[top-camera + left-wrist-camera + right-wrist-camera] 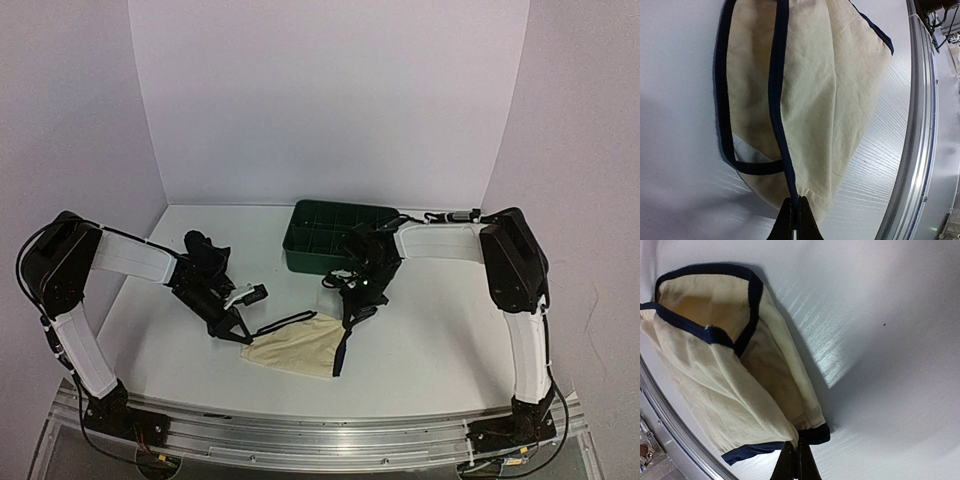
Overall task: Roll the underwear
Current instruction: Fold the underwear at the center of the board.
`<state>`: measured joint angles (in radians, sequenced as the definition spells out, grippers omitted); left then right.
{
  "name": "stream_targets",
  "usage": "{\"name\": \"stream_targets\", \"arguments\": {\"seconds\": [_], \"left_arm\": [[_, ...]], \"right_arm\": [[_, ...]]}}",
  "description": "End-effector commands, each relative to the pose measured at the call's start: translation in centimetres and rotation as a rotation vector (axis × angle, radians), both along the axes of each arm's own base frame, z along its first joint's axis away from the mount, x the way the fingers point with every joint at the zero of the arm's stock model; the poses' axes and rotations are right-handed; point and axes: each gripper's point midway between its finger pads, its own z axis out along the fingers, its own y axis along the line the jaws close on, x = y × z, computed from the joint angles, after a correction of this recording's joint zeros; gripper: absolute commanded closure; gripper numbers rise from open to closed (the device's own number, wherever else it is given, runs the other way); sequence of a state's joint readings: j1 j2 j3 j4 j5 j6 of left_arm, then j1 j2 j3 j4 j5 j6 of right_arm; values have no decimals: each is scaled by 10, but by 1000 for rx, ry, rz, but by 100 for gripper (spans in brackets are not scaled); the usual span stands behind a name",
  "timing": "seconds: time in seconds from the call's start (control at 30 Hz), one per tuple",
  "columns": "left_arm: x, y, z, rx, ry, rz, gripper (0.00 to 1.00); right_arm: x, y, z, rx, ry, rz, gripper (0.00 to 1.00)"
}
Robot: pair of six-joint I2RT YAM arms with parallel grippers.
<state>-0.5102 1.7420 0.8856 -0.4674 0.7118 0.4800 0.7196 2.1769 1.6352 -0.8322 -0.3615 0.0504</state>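
One underwear (295, 348), spread between left hand (795, 216) and right hand (796, 456) — both pinching its edges

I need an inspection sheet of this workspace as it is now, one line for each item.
Surface: white table; bare parts look clean.
Job's things: cream underwear with black edging, partly spread near the front; black lump behind the left wrist, perhaps another garment, cannot tell.
Clutter: green tray at the back.
Grippers: left gripper, fingers shut on the garment's edging; right gripper, fingers shut on a corner.
Cables: cable along the right arm.
Surroundings: white walls; metal rail at the near edge.
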Motion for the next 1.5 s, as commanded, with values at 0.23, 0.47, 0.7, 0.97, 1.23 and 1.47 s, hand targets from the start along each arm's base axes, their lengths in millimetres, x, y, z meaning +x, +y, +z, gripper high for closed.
{"name": "stream_targets", "arguments": {"seconds": [0.23,0.47,0.7,0.97,1.23,1.47], "left_arm": [[18,-1,-1,27,-30,62,100],[18,-5,5,6,-29,45,100],[19,-5,2,10,-16,58,100],[18,-3,3,16,-17,58,100],[21,-5,0,18,-8,63,100],[21,-5,3,22,-10,68,100]], "right_arm": [[24,-9,0,-98,-98,-49,83],[28,2,50,4,-210,11,61],[36,39,51,87,-296,90,69],[39,50,15,59,-258,126,62],[41,58,-2,58,-245,159,71],[36,55,-7,54,-228,167,100]]}}
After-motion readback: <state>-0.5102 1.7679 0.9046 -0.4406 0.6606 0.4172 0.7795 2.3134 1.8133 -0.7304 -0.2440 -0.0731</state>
